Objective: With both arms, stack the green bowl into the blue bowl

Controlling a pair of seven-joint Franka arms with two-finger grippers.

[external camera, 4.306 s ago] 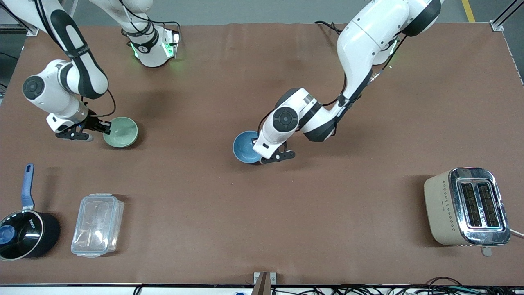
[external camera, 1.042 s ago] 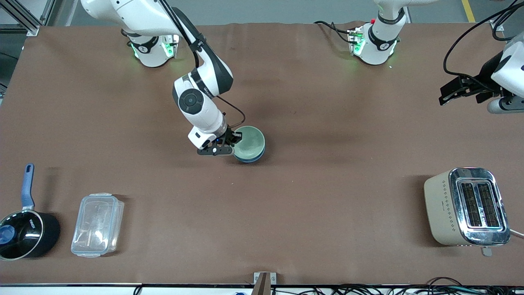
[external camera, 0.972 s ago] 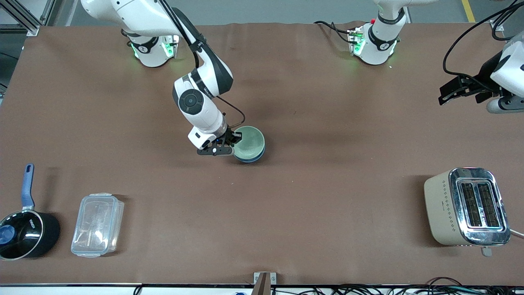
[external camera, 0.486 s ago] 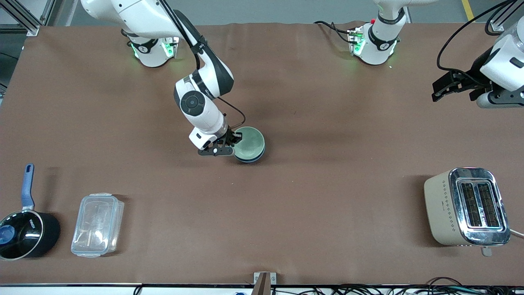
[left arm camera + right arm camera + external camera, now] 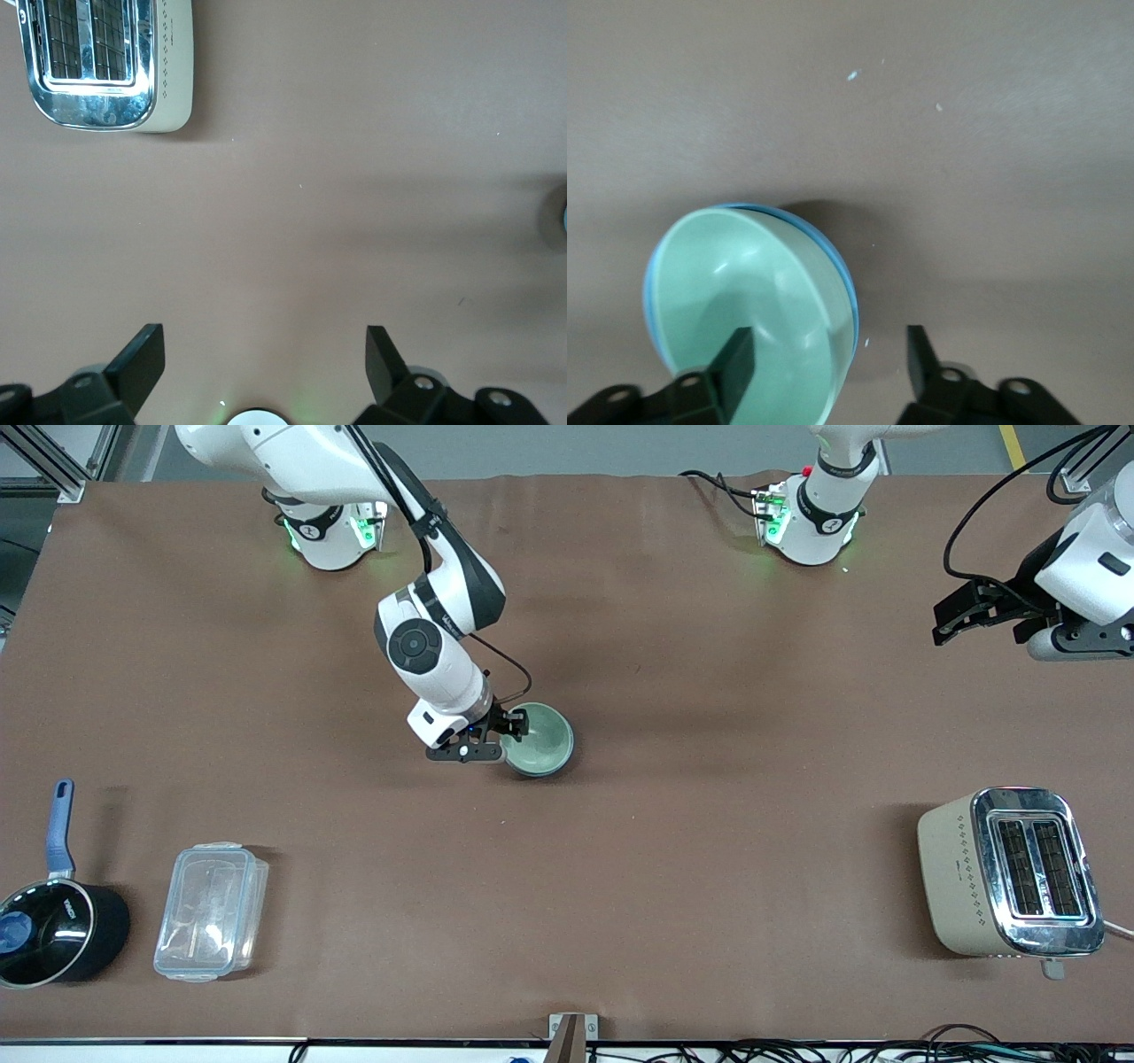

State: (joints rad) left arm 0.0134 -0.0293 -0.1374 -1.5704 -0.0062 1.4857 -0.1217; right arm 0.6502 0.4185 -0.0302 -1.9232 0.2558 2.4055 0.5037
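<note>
Smooth round green bowl (image 5: pixel 539 737) nests in matte blue bowl (image 5: pixel 849 285)

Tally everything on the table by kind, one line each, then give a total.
Bowls: 2, the green bowl nested in the blue bowl
Saucepan: 1
Clear plastic container: 1
Toaster: 1
Total: 5

A beige toaster (image 5: pixel 1010 872) with chrome top sits at lower right of the frame; a clear plastic container (image 5: pixel 211 911) and black saucepan (image 5: pixel 55 930) at lower left.
</note>
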